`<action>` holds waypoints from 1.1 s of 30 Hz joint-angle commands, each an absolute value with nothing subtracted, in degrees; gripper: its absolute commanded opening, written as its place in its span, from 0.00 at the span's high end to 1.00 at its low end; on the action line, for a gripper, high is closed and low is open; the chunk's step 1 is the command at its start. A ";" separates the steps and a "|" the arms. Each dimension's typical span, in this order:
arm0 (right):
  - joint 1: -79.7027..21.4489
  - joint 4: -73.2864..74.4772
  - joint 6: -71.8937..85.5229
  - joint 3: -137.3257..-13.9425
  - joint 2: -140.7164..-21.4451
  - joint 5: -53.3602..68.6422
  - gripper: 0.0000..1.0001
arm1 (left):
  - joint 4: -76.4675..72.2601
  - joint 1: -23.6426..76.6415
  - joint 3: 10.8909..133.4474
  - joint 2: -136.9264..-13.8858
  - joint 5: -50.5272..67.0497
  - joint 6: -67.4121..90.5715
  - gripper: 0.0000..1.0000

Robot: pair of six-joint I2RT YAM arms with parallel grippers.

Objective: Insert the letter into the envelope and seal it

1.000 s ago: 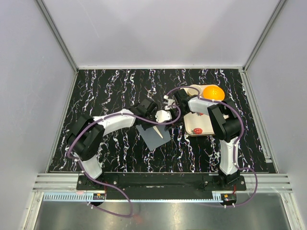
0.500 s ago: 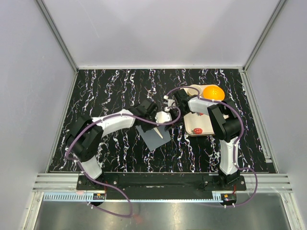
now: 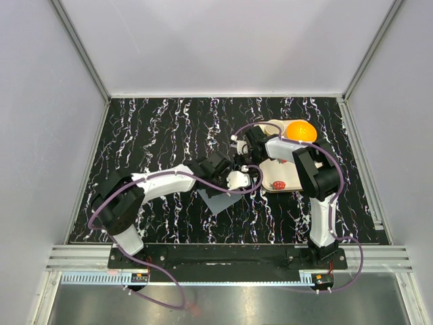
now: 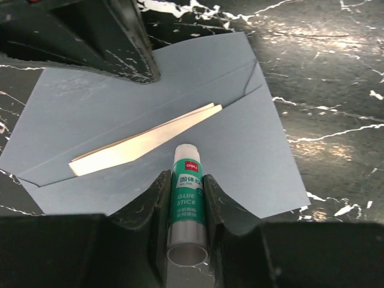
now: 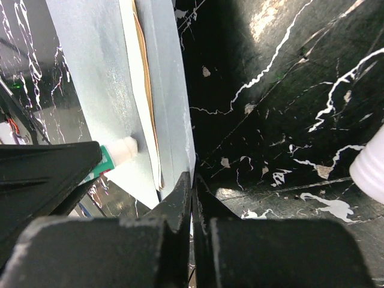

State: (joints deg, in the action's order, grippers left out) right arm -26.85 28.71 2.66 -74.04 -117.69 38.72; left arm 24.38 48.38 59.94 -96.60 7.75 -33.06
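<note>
Envelope point(image 4: 252, 150), slate-grey, flat on the black marbled table point(image 4: 336, 72) near its middle, far corner cut off behind a dark piece of arm in the left wrist view. Letter point(image 4: 138, 144) mostly tucked inside, only a narrow tan sliver showing along the slanted opening, the rest hidden under grey paper. Left gripper point(image 4: 186, 187) pinching a green-labelled glue stick point(image 4: 189, 204) between its two fingers, white tip pointed at the envelope just beside the tan sliver; tip seemingly on the paper, though actual contact hard to judge. Right gripper point(image 5: 192, 183) pressed together, fingertips down at the envelope's edge; impossible to tell whether any paper is caught between them. From above, both tools crowded over the envelope's right end, most of the sheet covered by the left arm, just a pale grey corner point(image 3: 215, 201) peeking out below it. Something white and rounded point(image 5: 371, 165) cut off at the right border of the right wrist view, too little of it visible to name. Strawberry-printed tray point(image 3: 281, 177) just to the right of the grippers, partly hidden by the right arm, with an orange object point(image 3: 300, 131) at its far end.
</note>
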 commanded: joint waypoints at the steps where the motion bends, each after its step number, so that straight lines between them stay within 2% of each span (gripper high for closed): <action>1: -27.25 28.48 1.23 -75.15 -118.48 37.09 1.00 | 26.80 48.43 58.71 -94.66 9.85 -30.15 1.00; 10: -27.16 28.39 0.97 -75.15 -118.57 37.27 1.00 | 27.85 37.97 66.70 -101.16 4.83 -31.46 1.00; 19: -27.25 28.39 1.06 -75.06 -118.39 37.18 1.00 | 28.12 47.36 61.09 -95.89 9.84 -27.95 1.00; 28: -27.25 28.39 1.06 -75.15 -118.39 37.27 1.00 | 26.90 39.64 64.69 -99.23 4.49 -32.25 1.00; 33: -27.25 28.39 1.14 -75.06 -118.39 37.27 1.00 | 26.19 44.98 61.71 -97.74 5.36 -30.59 1.00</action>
